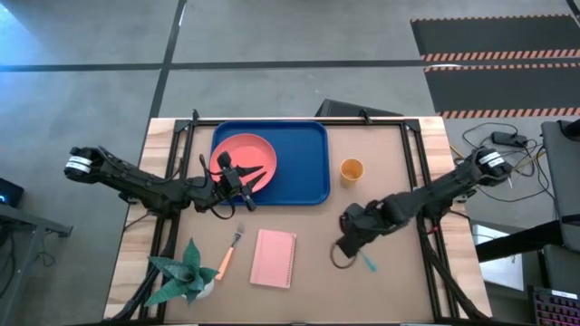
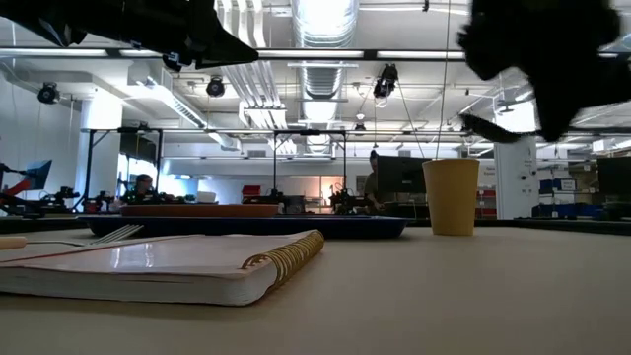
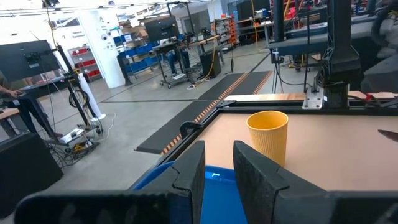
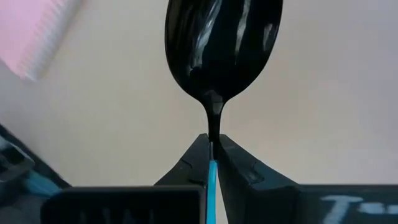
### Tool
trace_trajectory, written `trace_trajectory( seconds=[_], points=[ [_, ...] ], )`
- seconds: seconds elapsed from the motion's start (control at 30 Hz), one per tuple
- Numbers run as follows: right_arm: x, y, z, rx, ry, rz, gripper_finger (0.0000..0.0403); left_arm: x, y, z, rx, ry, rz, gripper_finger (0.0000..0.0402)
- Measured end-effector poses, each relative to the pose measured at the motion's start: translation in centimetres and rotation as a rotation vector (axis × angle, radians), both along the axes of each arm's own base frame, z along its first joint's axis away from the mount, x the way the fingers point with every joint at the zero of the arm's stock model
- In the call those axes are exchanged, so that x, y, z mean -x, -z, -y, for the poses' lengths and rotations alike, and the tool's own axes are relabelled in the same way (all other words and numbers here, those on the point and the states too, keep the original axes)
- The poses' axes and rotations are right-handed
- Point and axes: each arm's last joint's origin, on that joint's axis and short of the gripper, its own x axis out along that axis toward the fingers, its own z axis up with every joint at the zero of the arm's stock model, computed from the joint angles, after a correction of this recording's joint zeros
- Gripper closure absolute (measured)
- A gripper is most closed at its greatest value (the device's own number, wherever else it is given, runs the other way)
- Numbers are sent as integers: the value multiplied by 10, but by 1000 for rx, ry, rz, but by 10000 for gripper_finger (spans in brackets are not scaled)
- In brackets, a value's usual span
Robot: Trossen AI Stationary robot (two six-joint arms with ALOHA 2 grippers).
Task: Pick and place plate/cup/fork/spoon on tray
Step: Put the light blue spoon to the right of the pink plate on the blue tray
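The coral-pink plate (image 1: 245,156) lies on the left part of the blue tray (image 1: 304,163). My left gripper (image 1: 243,174) hovers over the plate's near rim, open and empty; its wrist view (image 3: 219,152) looks past the tray (image 3: 217,186) to the orange-yellow cup (image 3: 268,134). The cup (image 1: 352,170) stands on the table right of the tray. The fork (image 1: 229,254) lies flat on the table near the front. My right gripper (image 1: 347,243) is shut on the spoon (image 4: 222,46) right of the pink notebook. My right gripper pinches the spoon between its two fingers at the thin neck (image 4: 212,134), where the dark metal meets the light blue handle (image 4: 212,180). The fingers come from above, slanting down. The dark bowl juts past the fingertips and the handle runs back between them. The spoon hangs above the table.
A pink spiral notebook (image 1: 274,258) lies at the front middle, with a potted plant (image 1: 186,272) at the front left. Bare table lies between the cup and my right gripper. The tray's right half (image 1: 308,149) is bare.
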Motion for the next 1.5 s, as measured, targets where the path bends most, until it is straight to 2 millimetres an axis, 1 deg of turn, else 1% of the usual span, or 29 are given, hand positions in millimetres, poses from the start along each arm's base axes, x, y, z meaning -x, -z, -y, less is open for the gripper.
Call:
trace_trajectory(
  seconds=[0.1, 0.23, 0.4, 0.57, 0.73, 0.9, 1.13, 1.3, 1.5],
  points=[
    [-27, -12, 11, 1, 39, 25, 392, 0, 0, 0, 0, 0, 0, 336],
    [-61, -25, 36, 16, 85, 16, 392, 2, -2, 0, 2, -1, 10, 336],
    [-98, -37, 81, 2, 123, -6, 391, 8, -9, -1, 4, 2, 25, 336],
    [-122, -36, 135, -44, 195, -18, 391, 14, -12, -2, 0, 3, 15, 336],
    [-135, -24, 183, -66, 296, -30, 391, 19, -14, -2, -29, 3, -14, 336],
    [-145, -11, 220, -78, 361, -45, 391, 22, -17, -3, -74, 3, -34, 336],
    [-152, 13, 263, -61, 385, -78, 391, 22, -17, -3, -147, 2, -74, 336],
    [-160, 32, 293, -65, 434, -101, 391, 23, -19, -3, -181, 0, -84, 336],
    [-162, 43, 317, -65, 426, -209, 391, 23, -19, -3, -197, 0, -92, 336]
  ],
)
